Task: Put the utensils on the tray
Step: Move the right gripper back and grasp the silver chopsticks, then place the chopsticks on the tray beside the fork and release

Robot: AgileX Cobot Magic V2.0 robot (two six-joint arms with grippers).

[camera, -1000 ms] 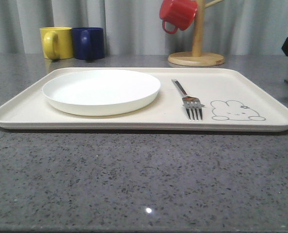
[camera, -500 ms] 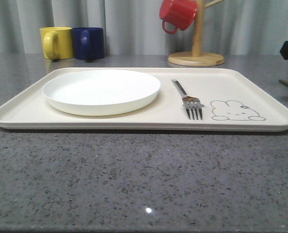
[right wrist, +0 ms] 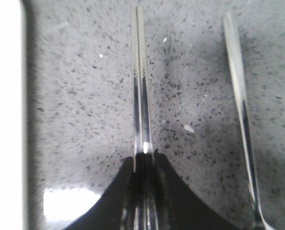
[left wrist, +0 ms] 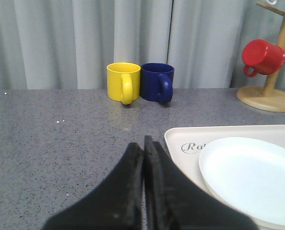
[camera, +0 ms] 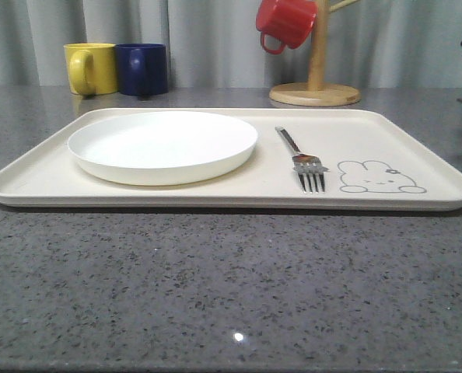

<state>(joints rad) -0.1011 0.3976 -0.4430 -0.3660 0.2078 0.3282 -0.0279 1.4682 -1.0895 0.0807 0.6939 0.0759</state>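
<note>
The left gripper (left wrist: 143,158) is hanging over the grey speckled bench (left wrist: 61,143), its two black jaws pressing together with nothing between them. Just beside it, the cream tray (left wrist: 181,136) is lying on the bench, showing a rounded corner and the start of a script word. A round white plate (left wrist: 250,175) is sitting on the tray. Farther back, a yellow mug (left wrist: 122,82) and a dark blue mug (left wrist: 157,82) are standing side by side, touching, before a grey curtain (left wrist: 85,43). A red mug (left wrist: 262,55) is hanging from a wooden mug tree (left wrist: 272,91).
</note>
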